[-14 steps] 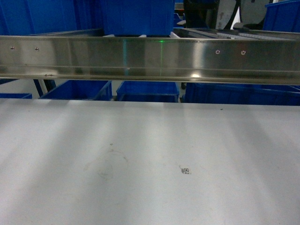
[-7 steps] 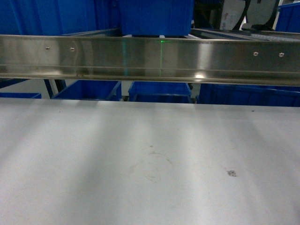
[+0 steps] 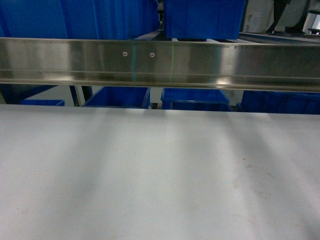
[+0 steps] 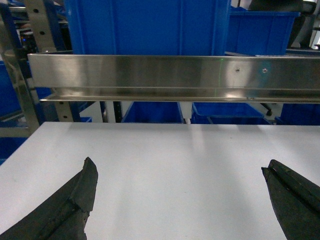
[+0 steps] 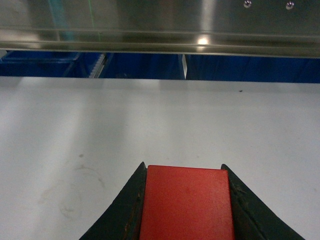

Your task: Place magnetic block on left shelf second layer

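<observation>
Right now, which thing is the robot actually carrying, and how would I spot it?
Start at the long steel rail running across the top, then drop down over the white tabletop to the right claw at the bottom edge. Between its two dark fingers sits a flat red block, the only red thing among steel, white and blue.

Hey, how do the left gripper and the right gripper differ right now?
The left gripper is open, its dark fingers spread wide with nothing between them; the right gripper is shut on a red block. The left gripper's view takes in a perforated upright of the shelf, while the right gripper's shows the steel rail but no upright. Both hang over the white tabletop, facing that rail and the blue bins.
</observation>
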